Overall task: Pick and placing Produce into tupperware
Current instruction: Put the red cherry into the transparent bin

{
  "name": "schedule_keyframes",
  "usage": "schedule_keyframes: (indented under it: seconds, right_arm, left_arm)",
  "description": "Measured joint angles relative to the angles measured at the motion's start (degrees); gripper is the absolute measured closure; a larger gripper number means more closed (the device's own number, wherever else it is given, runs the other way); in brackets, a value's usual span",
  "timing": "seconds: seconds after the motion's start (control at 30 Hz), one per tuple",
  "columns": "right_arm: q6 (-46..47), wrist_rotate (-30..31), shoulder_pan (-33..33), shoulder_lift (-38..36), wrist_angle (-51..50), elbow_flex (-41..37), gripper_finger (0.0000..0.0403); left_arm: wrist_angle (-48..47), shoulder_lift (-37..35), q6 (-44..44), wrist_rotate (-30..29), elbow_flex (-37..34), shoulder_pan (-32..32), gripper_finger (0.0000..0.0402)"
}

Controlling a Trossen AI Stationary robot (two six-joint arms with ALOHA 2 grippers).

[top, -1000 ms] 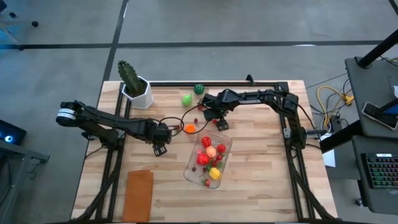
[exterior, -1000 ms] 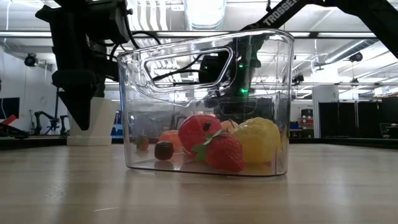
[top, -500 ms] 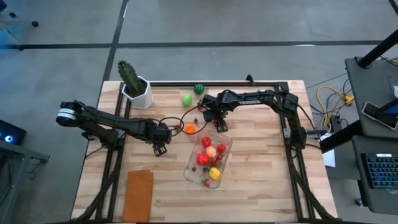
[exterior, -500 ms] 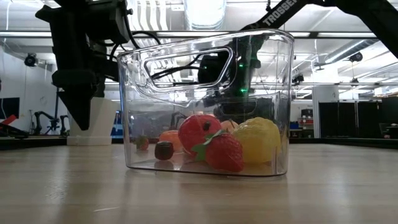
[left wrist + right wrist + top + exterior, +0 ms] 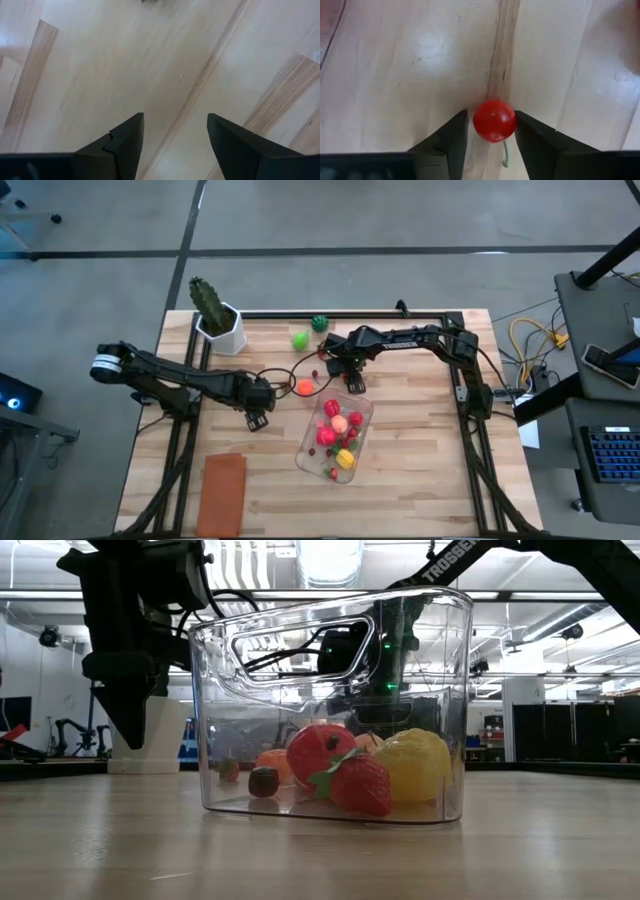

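Note:
A small red cherry [image 5: 494, 120] with a green stem lies between the fingers of my right gripper [image 5: 491, 127], which points down just beyond the tupperware [image 5: 362, 408] on its far side. The clear tupperware [image 5: 330, 640] stands on the table and holds several red, orange and yellow produce pieces [image 5: 360, 785]. An orange piece [image 5: 305, 387], a light green one [image 5: 300, 339] and a dark green one [image 5: 320, 323] lie on the wood. My left gripper [image 5: 258, 420] hangs open over bare wood to the left of the tupperware. My right gripper is closing on the cherry's round body [image 5: 476, 122] with its two fingers, one on each side. The fingers come from above, pointing down. The stem [image 5: 505, 155] trails back between the fingers. I cannot tell whether the cherry rests on the wood or hangs just above it.
A cactus in a white pot [image 5: 215, 315] stands at the far left corner. A flat orange-brown rectangle [image 5: 223, 492] lies at the near left. Black cables [image 5: 275, 372] run across the wood between the arms. A black frame rail [image 5: 400, 313] borders the far edge.

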Motion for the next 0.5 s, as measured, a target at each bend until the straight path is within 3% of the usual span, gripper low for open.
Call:
schedule_keyframes:
  seconds: [0.23,0.5]
  right_arm:
    - [3.1,-0.2,0.1,-0.1,-0.3,0.0,0.0295]
    - [9.0,-0.7,-0.4,-5.3,0.3,2.7,0.0284]
  left_arm:
    - [0.1,0.0,0.1,0.0,0.0,0.0,0.0198]
    - [0.7,0.0,0.3,0.0,0.0,0.0,0.0198]
